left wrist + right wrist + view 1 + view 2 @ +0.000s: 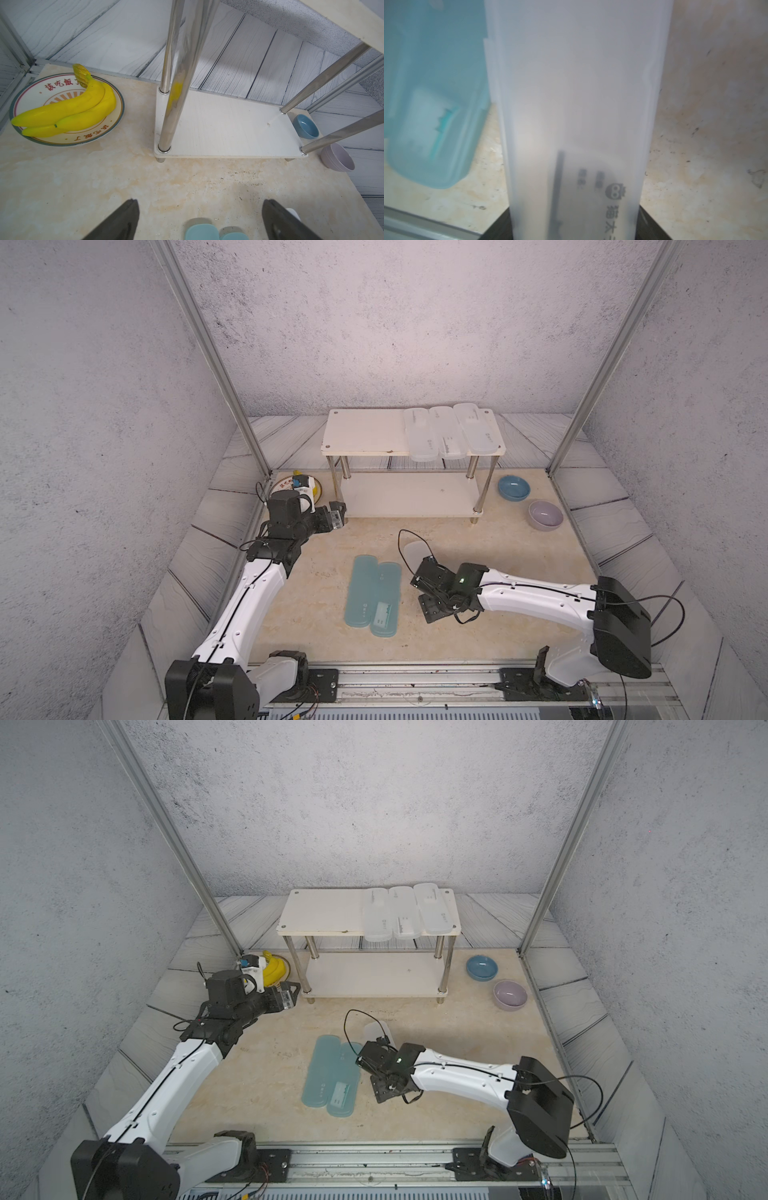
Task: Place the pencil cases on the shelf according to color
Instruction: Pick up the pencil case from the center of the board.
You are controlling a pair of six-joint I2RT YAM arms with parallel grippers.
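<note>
3 white cases (446,431) lie side by side on the right half of the shelf's (361,433) top board, upper middle of both top views. 2 teal cases (360,593) lie touching each other on the worktop (316,626) at centre. Just right of them the right tool (428,572) stands over a 4th white case (575,93). Its fingers (652,225) flank the case's sides and clamp it. The left tool (200,200), jaws wide apart and empty, hovers by the shelf's lower-left corner.
</note>
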